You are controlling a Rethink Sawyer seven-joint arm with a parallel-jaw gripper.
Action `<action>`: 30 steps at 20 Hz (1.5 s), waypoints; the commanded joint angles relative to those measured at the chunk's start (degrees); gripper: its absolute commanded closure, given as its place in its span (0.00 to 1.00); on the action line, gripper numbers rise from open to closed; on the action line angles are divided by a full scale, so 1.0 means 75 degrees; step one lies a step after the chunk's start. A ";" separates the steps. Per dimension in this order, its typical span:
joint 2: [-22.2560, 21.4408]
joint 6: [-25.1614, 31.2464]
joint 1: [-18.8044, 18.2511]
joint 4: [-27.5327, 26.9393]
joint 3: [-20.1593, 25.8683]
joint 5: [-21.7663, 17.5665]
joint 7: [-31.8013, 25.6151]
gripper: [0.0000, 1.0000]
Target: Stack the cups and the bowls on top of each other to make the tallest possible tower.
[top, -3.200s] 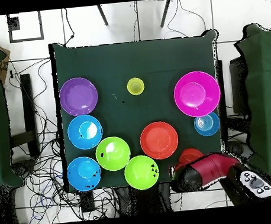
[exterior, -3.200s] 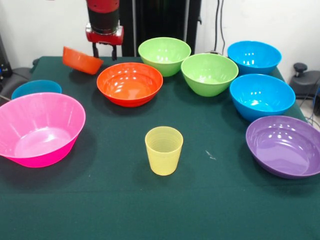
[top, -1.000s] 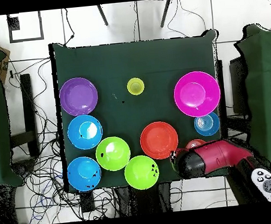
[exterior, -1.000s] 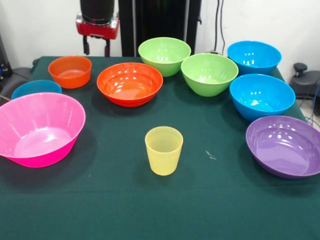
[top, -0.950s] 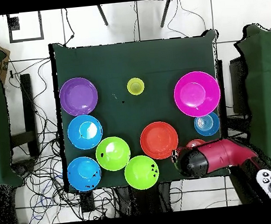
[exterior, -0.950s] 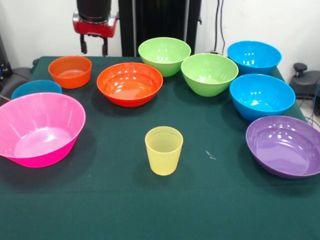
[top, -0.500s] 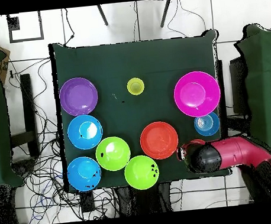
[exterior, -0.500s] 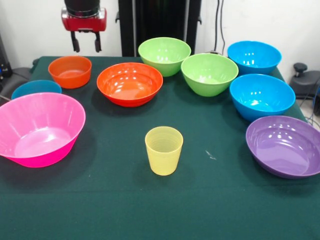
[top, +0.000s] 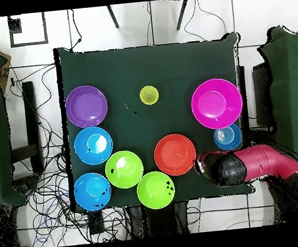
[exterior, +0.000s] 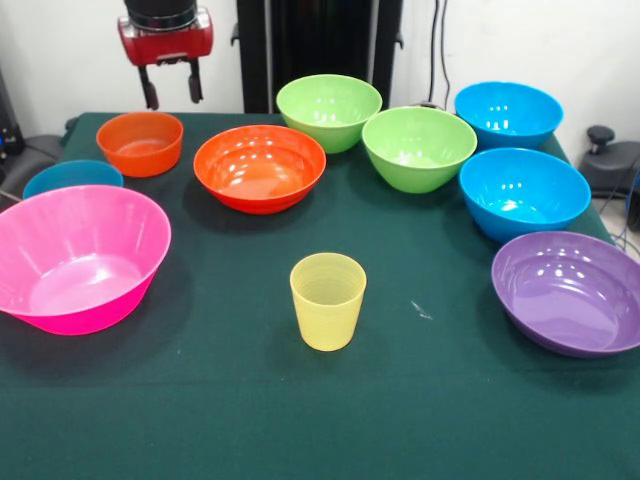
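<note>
Currently my gripper hangs empty, jaws apart, above the small orange bowl; no tower started. Risk: descending off-centre clips its rim, tipping it toward the pink bowl.

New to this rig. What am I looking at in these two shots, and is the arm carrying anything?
It is a red and black robot arm at a green-covered table. One camera faces the robot across the table; the other looks straight down. The pincer hangs open and empty above the small orange bowl. On the cloth lie a large orange bowl, a pink bowl, two lime green bowls, three blue bowls, a purple bowl and a pale-yellow cup. Nothing is stacked yet.
</note>
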 commanded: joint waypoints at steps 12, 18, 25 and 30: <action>0.0827 0.0115 -0.0102 0.0187 0.0602 -0.0350 -0.2156 0.00; 0.0818 -0.0410 0.0202 -0.0036 0.0242 -0.0942 -0.1357 0.00; 0.0754 -0.0821 0.0310 -0.0057 0.0025 -0.1469 -0.0914 0.00; 0.0629 -0.1083 0.0561 -0.0220 -0.0185 -0.2106 -0.0658 0.00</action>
